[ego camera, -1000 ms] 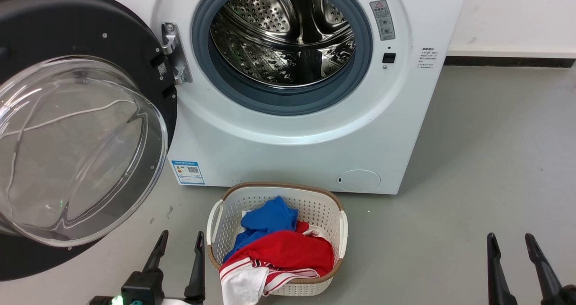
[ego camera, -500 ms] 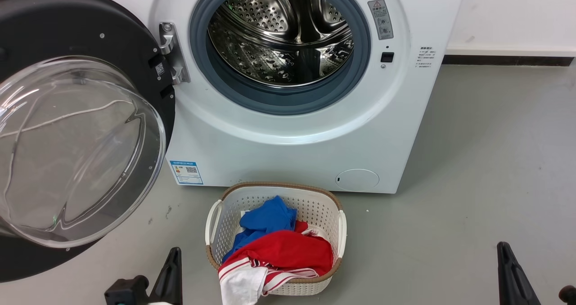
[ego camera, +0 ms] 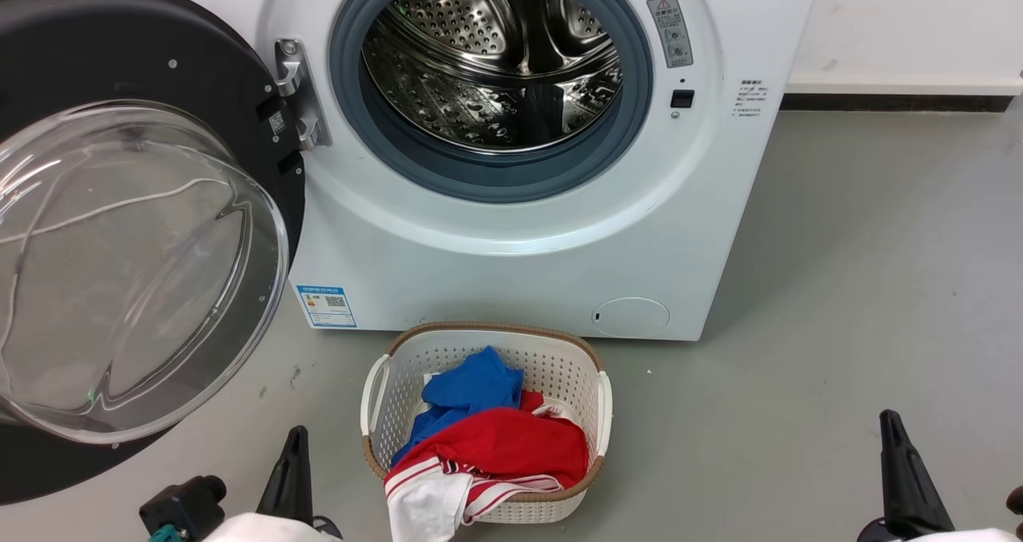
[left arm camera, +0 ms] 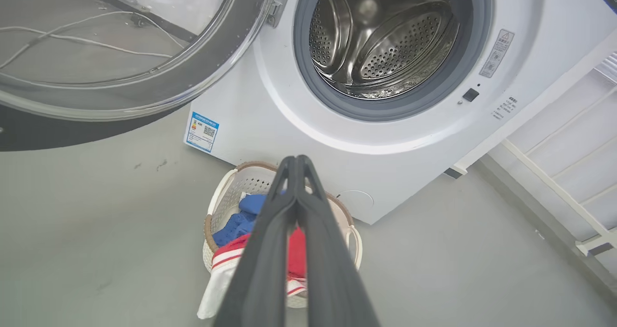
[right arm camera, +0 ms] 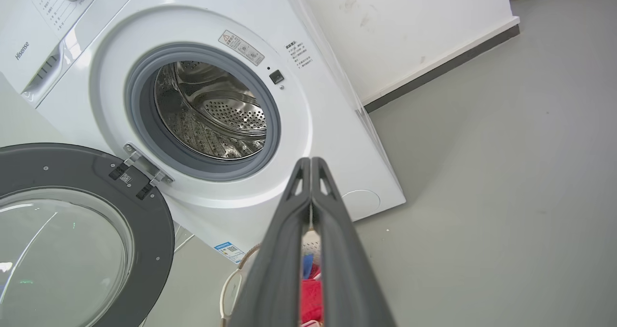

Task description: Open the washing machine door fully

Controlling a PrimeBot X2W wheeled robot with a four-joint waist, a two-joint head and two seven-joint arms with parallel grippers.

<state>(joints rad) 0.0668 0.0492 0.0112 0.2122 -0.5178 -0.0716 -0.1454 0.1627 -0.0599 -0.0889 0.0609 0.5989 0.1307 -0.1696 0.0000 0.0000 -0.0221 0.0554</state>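
**Grey floor, door swung wide: opening looking essentially done**

Grey floor point(ego camera: 839, 286) is being shared by the washing machine point(ego camera: 495, 262) and a laundry basket point(ego camera: 487, 330) just in front of it. The washing machine door point(ego camera: 136, 262) is being carried on its hinge point(ego camera: 296, 90) on the robot's left. It is swung far out, with its inner window facing the head camera. The drum point(ego camera: 491, 54) is being shown fully uncovered.

Nothing is being gripped. The left gripper point(left arm camera: 295, 159) is being held with fingertips pressed together, empty, low beside the basket and apart from the door. The right gripper point(right arm camera: 311, 160) is likewise being held closed and empty, well off to the right.

Judgement: the opening is being taken as done or nearly so. Whether any hinge travel is left cannot be told.
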